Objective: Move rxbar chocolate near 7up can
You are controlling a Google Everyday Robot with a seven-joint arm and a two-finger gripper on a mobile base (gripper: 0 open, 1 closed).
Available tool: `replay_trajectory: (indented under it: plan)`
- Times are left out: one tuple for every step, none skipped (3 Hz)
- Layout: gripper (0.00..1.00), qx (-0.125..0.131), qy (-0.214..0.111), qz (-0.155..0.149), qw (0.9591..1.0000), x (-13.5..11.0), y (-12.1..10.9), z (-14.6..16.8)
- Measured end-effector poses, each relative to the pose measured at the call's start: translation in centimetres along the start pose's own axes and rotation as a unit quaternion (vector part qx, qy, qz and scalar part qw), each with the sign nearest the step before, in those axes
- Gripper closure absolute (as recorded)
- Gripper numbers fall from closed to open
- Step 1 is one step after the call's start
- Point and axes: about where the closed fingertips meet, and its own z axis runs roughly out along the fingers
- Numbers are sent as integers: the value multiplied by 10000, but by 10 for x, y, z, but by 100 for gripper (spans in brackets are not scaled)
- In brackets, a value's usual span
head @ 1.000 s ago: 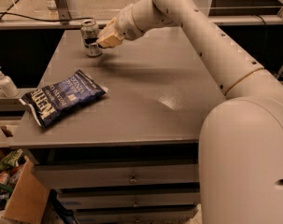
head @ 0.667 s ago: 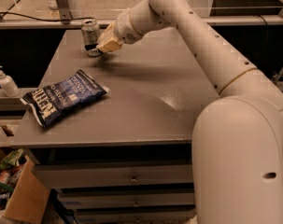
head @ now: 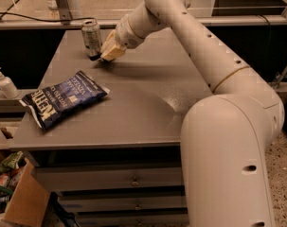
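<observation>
The 7up can, silvery-grey and green, stands upright at the far left of the grey table. My gripper is low over the table just right of the can's base, its tan end pointing down and left. A small black piece, the rxbar chocolate, shows at the gripper's tip, right by the foot of the can. Most of the bar is hidden behind the gripper. I cannot tell whether the bar lies on the table or is held.
A dark blue chip bag lies near the table's front left. A white pump bottle stands on a ledge left of the table. A cardboard box with clutter sits on the floor at lower left. Drawers run below the table front.
My gripper has come down toward the table beside the can. The can and the chip bag have not moved.
</observation>
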Motion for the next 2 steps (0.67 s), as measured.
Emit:
replay_trajectory:
  plan:
    - [37,-80,196,-62,9998,6,1,2]
    - [13,-118,346,-80,9993,9,1,5]
